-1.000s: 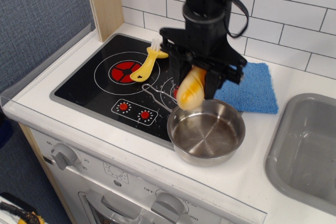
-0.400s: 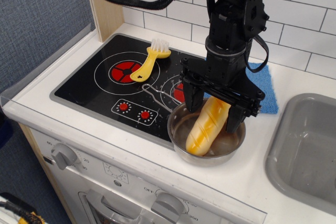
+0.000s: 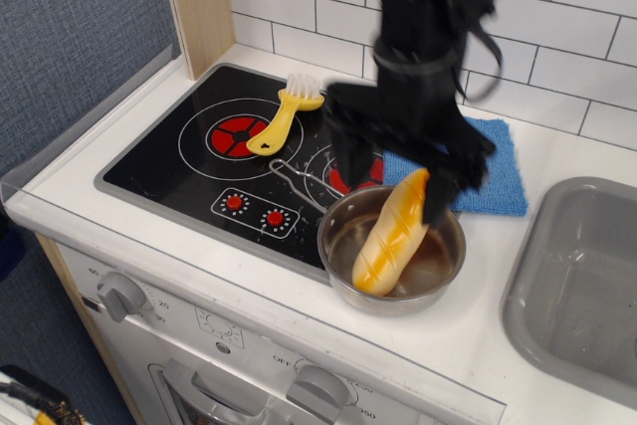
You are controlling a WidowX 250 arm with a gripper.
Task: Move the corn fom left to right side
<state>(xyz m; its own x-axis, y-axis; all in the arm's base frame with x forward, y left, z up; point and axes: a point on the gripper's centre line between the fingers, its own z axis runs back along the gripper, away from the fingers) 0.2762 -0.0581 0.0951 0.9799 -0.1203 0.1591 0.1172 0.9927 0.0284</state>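
Release step, by the look of it. Glossy yellow-orange plastic toy corn (image 3: 392, 236) with diagonal grooves lying tilted in the round shiny steel pot (image 3: 392, 249), lower end on the pot floor, upper end leaning on the far rim just below the black gripper (image 3: 398, 181). Gripper blurred with motion; fingers apparently spread to either side of the corn's upper end, though contact or a gap there cannot be told. Blue cloth (image 3: 490, 176) just behind and to the right of the gripper; yellow-handled brush (image 3: 283, 116) with white bristles well off to its left on the black cooktop (image 3: 169, 156). Next, likely: straight lift clear of the pot rim, without dragging the corn or tipping the pot.
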